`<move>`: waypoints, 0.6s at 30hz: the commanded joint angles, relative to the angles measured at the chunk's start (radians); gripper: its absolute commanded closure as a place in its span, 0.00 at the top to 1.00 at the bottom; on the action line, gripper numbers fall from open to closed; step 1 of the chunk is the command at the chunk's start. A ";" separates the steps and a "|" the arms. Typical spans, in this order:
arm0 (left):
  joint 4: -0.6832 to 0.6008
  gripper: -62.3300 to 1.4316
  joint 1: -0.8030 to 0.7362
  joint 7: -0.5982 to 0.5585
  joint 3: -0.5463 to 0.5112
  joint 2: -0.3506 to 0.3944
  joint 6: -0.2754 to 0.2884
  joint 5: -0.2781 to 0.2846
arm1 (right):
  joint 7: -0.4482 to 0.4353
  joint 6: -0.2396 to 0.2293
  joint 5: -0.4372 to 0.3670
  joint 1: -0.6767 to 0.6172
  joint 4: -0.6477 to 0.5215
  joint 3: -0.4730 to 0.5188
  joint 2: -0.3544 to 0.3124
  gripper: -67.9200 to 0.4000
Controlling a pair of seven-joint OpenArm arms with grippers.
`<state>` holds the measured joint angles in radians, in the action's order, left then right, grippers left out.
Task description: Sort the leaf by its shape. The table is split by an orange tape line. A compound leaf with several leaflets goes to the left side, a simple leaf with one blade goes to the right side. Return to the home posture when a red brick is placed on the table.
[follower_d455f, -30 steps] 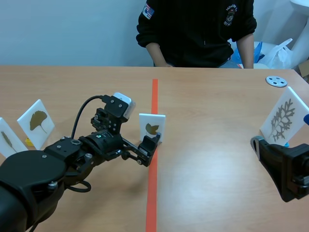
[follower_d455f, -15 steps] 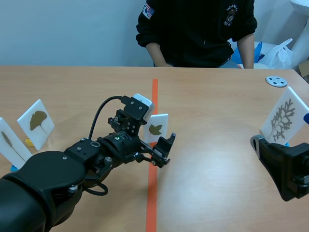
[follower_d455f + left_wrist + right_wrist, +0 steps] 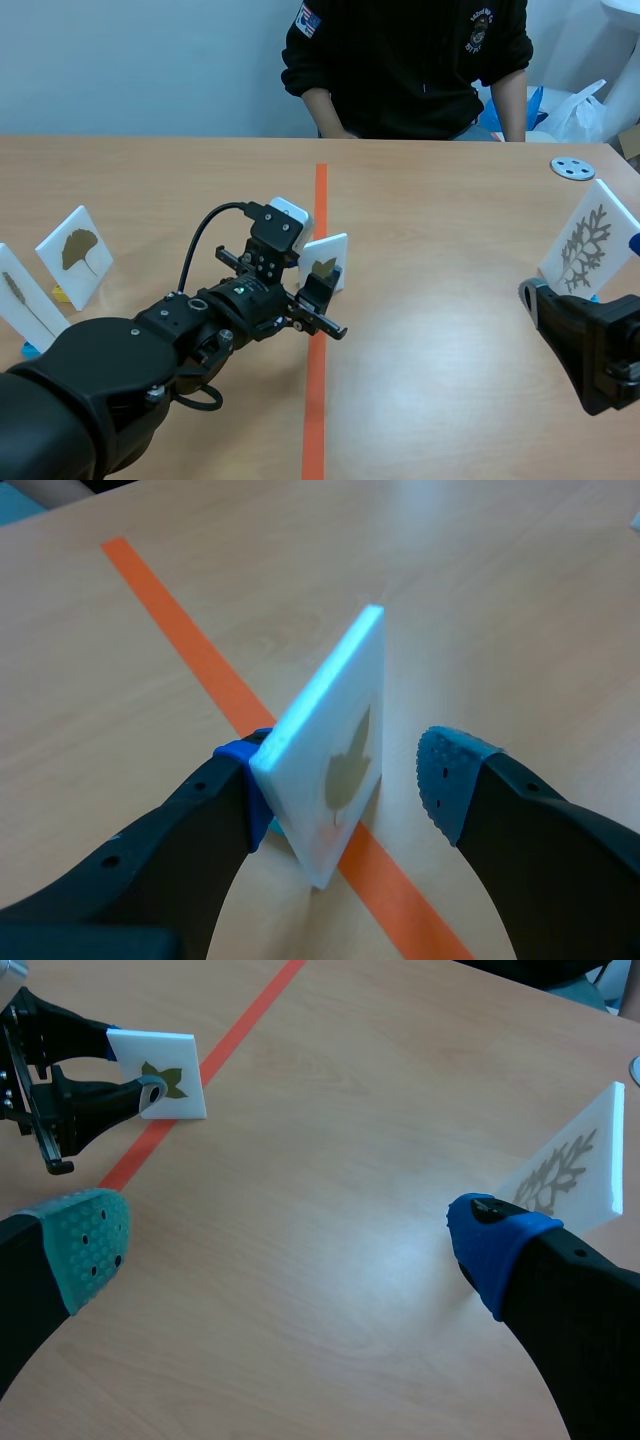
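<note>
A white card (image 3: 327, 259) printed with a single lobed olive leaf stands on the orange tape line (image 3: 316, 400), leaning a little. My left gripper (image 3: 318, 287) straddles it. In the left wrist view the card (image 3: 335, 740) stands between the fingers: the left pad (image 3: 240, 765) touches its back, while the right pad (image 3: 445, 775) is still a small gap from the printed face. The right gripper (image 3: 290, 1245) rests open low at the right of the table (image 3: 575, 335), holding nothing. From there the card (image 3: 160, 1085) shows far ahead, between the left arm's fingers.
A white card with a branching compound leaf (image 3: 588, 240) stands at the right, beside my right gripper. A ginkgo card (image 3: 75, 255) and a narrow-leaf card (image 3: 20, 295) stand at the left. A grey disc (image 3: 572, 167) lies at the back right. A person (image 3: 405, 60) sits across the table.
My left gripper has moved forward and to the right around the card, and its fingers have narrowed onto it. The card now leans slightly. The right arm is unmoved.
</note>
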<state>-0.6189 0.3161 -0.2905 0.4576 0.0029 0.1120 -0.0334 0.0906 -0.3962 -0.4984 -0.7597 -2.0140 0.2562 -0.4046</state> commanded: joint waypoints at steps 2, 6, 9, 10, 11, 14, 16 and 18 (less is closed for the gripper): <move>0.010 0.49 0.017 -0.034 -0.005 -0.008 0.002 0.006 | -0.019 0.007 -0.011 0.009 -0.018 0.013 0.000 1.00; 0.030 0.38 0.023 -0.035 -0.005 -0.008 -0.003 0.007 | -0.019 0.007 -0.011 0.009 -0.018 0.013 0.000 1.00; 0.040 0.33 0.031 -0.035 -0.005 -0.008 -0.021 0.022 | -0.019 0.007 -0.011 0.009 -0.018 0.013 0.000 1.00; 0.045 0.32 0.035 -0.036 -0.005 -0.008 -0.021 0.022 | -0.019 0.007 -0.011 0.009 -0.018 0.013 0.000 1.00; 0.048 0.32 0.037 -0.036 -0.005 -0.008 -0.021 0.022 | -0.019 0.007 -0.011 0.009 -0.018 0.013 0.000 1.00; 0.050 0.32 0.045 -0.041 -0.005 -0.008 -0.021 0.022 | -0.019 0.007 -0.011 0.009 -0.018 0.013 0.000 1.00; 0.050 0.31 0.048 -0.042 -0.005 -0.008 -0.021 0.023 | -0.019 0.007 -0.011 0.009 -0.018 0.013 0.000 1.00; 0.050 0.21 0.048 -0.042 -0.005 -0.008 -0.021 0.023 | -0.019 0.007 -0.011 0.009 -0.018 0.013 0.000 1.00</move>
<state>-0.5556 0.3473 -0.3164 0.4576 0.0029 0.0933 -0.0151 0.0872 -0.3962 -0.4984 -0.7597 -2.0140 0.2562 -0.4046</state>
